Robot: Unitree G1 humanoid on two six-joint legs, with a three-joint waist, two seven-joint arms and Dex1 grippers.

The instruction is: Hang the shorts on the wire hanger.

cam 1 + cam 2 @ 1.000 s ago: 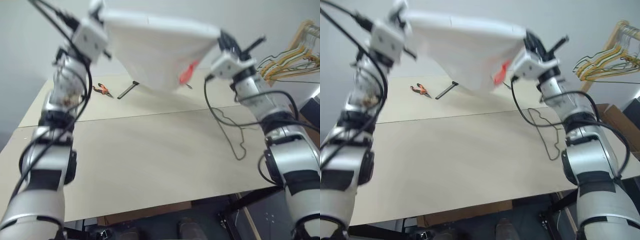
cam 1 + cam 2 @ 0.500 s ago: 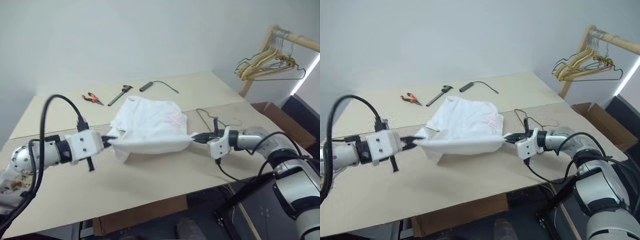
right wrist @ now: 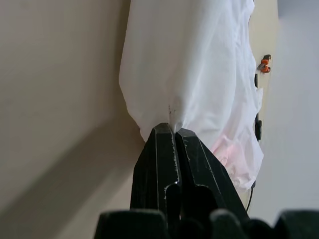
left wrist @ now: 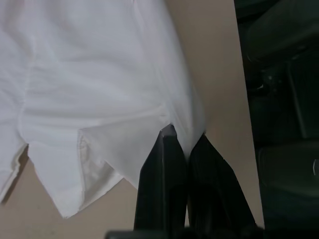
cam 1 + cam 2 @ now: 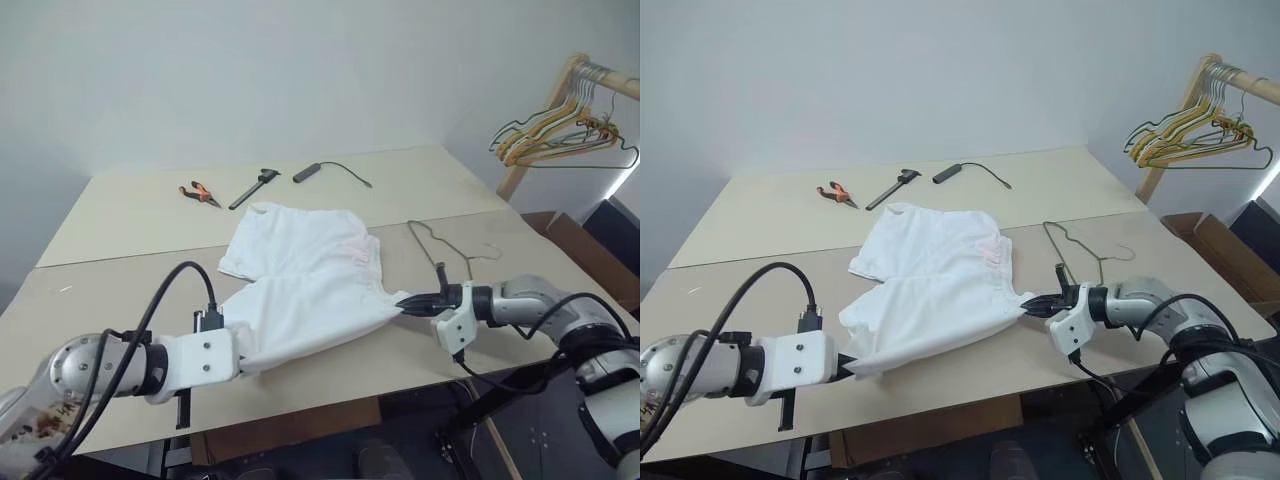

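The left gripper [image 4: 183, 142] pinches the edge of the white shorts [image 4: 94, 89] lying on the desk [image 4: 214, 64].

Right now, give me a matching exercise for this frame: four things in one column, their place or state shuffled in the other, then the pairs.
Things:
1. shorts
2. wire hanger
3. pliers
4. yellowish hangers

Places or states:
A. hung on the wooden rack
B. lying on the table beside the shorts, nothing on it
C. at the table's far edge, orange handles
D. spread on the table, pinched at two corners by the left gripper and right gripper

Pairs: 1-D, 2-B, 3-C, 4-A
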